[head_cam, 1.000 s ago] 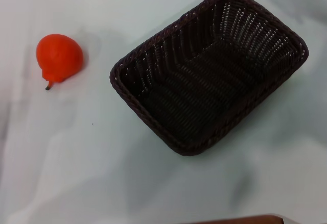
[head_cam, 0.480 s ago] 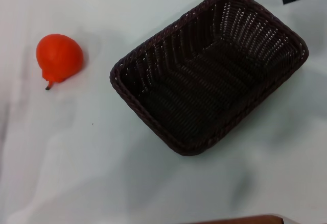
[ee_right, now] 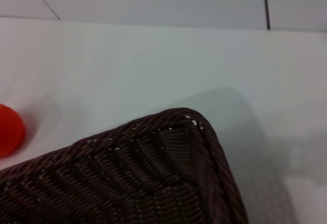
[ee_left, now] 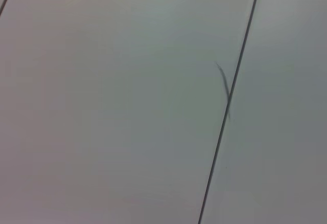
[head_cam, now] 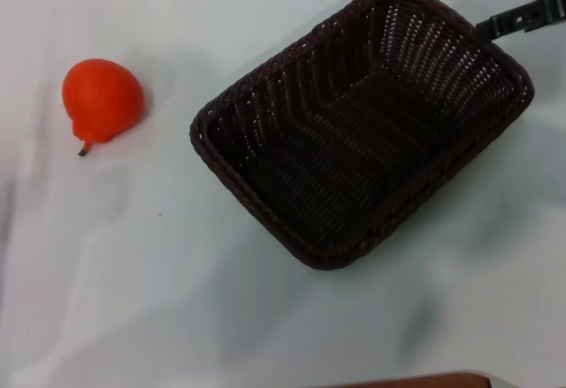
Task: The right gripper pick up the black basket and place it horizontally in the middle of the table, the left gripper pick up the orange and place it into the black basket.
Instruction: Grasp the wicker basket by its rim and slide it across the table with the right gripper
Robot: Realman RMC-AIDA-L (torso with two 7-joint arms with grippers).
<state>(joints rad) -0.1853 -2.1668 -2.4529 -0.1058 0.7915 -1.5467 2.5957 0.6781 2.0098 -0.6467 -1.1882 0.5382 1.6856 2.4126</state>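
Note:
The black basket lies diagonally on the table, right of centre, empty. The orange lies on the table at the left, stem end towards me. My right gripper comes in from the upper right edge of the head view; its black tip is just beyond the basket's far right rim. The right wrist view shows a corner of the basket close up and the orange at the edge of the frame. My left gripper is out of view; its wrist view shows only a plain pale surface.
A brown edge shows at the bottom of the head view. A wall with thin dark seams stands behind the table.
My right gripper has come into the head view from the upper right and moved towards the basket's far right rim. The basket and orange have not moved.

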